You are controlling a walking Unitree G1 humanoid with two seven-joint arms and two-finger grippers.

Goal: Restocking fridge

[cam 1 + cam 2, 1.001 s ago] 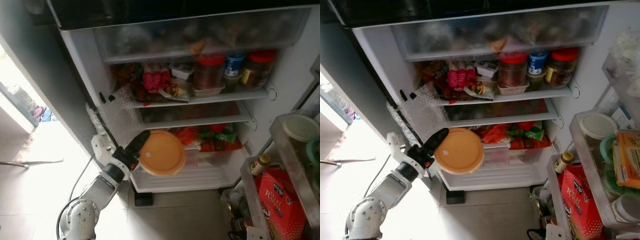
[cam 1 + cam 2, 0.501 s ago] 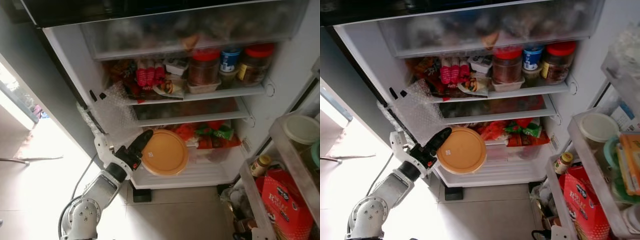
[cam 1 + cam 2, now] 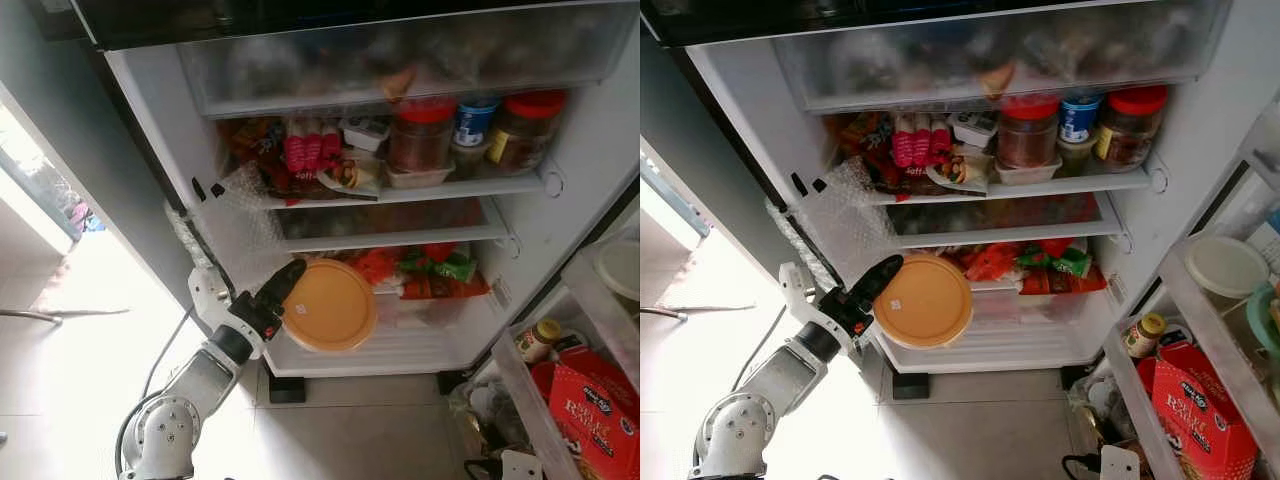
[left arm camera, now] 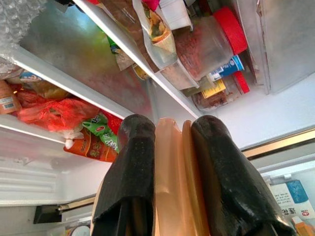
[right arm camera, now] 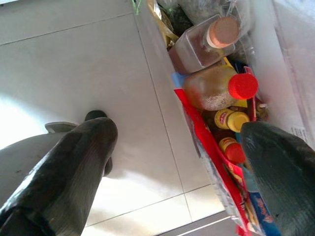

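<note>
Container (image 3: 329, 305), orange and round, sits edge-on between the left gripper's (image 4: 170, 147) clenched jaws at centre frame; right gripper (image 5: 172, 162) gapes wide; top-drawer contents blurred.

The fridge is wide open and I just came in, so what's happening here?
The robot is restocking the fridge. Its left gripper is shut on a round orange container, holding it on edge in front of the bottom shelf, not yet set down. The shelves above already hold jars and packets. The right gripper hangs open over the floor beside the door bins, holding nothing.
</note>
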